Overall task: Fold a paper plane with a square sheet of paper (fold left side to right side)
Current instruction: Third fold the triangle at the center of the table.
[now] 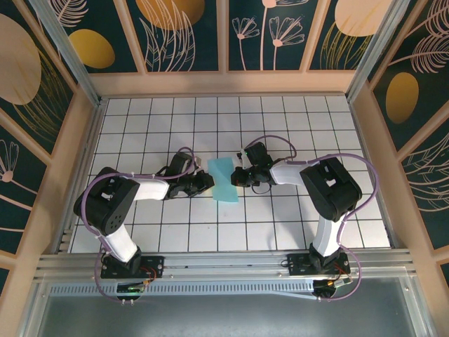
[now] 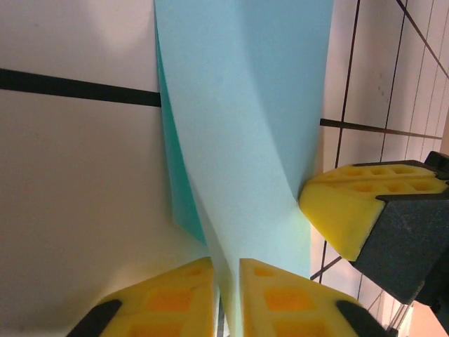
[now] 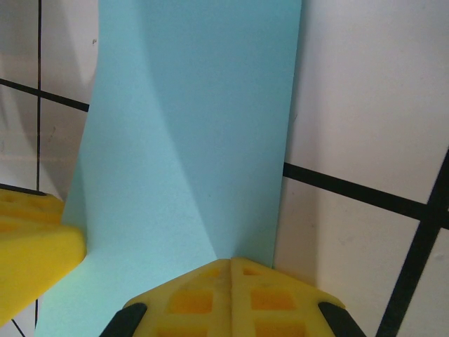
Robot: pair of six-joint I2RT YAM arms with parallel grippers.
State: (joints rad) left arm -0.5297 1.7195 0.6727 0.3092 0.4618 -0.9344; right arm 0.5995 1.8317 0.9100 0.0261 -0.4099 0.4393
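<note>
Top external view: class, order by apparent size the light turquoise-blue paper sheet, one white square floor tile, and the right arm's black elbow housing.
Largest: right arm's black elbow housing, raised toward the camera, which enlarges it.
Middle: light turquoise-blue paper sheet.
Smallest: white square floor tile.

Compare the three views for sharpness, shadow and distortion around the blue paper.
Top external view: even light, sharp, frame posts splay outward. Left wrist view: blue paper softly shaded along its curl, yellow fingers evenly lit. Right wrist view: grey shadow on tile beside it.
</note>
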